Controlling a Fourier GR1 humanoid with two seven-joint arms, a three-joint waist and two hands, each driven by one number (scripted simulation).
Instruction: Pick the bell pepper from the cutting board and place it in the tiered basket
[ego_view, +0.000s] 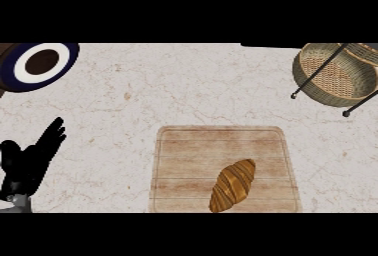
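Observation:
A wooden cutting board (184, 150) lies at the lower middle of the marble counter. On its lower right part rests a long brown striped item (232, 185) that looks like a croissant or bread loaf; no bell pepper shows. The woven tiered basket (332, 75) with its black wire frame stands at the upper right. My left hand (29, 160) is at the lower left edge, open with fingers pointing up, holding nothing. My right hand is out of view.
A dark blue and white round dish (40, 62) with a brown centre sits at the upper left corner. Bare marble counter (184, 85) lies between the board and the basket.

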